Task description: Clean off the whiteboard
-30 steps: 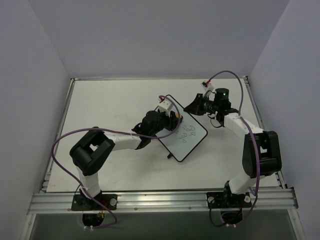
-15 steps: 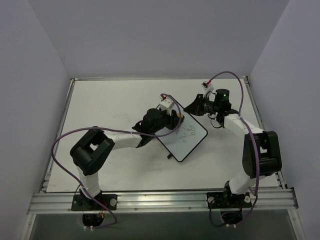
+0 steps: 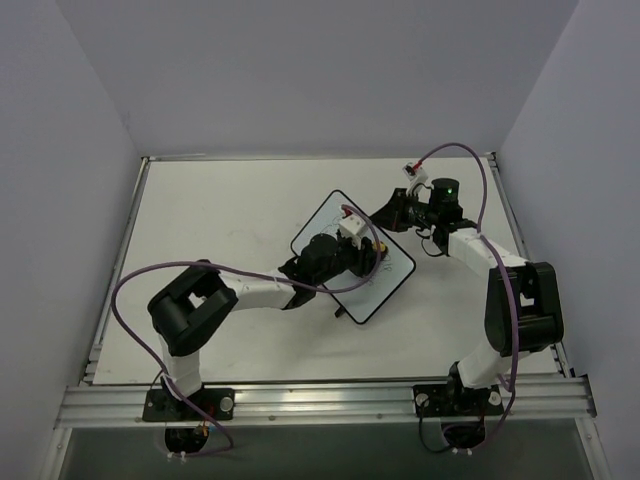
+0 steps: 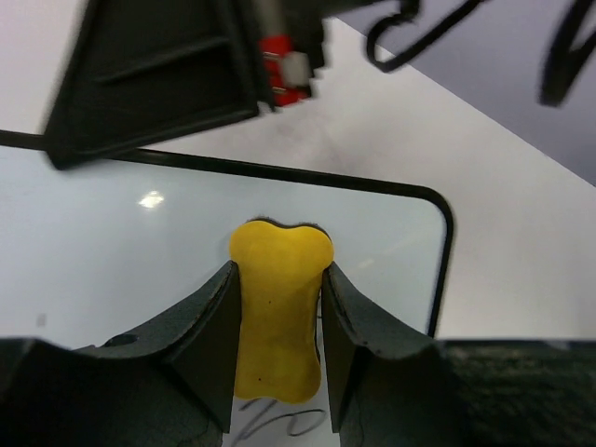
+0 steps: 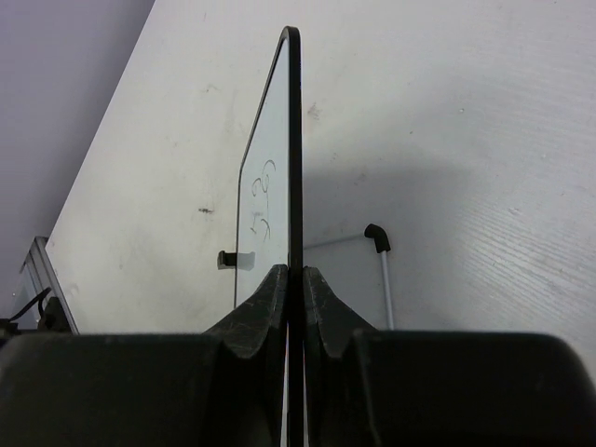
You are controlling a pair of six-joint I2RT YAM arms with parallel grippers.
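**Overhead and wrist views.** The small rounded-corner whiteboard with a glossy white face and thin black frame (image 3: 318, 220) is set diagonally near the centre of the pale table (image 3: 200, 200). The right gripper (image 5: 293, 276) reaches in from 3 o'clock. Its fingers are closed tight on the frame edge, apparently to brace the board against wiping pressure. The left gripper (image 4: 279, 272) reaches from 7 o'clock and pinches a yellow bone-shaped eraser block (image 4: 279, 321) against the face. Handwritten marks (image 5: 264, 200) show toward the board's 4 o'clock part, so erasing appears unfinished.

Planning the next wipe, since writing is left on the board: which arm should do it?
Left. Its jaws hold the yellow eraser over the whiteboard face, close to the writing. The right jaws are clamped on the board's edge, bracing it.
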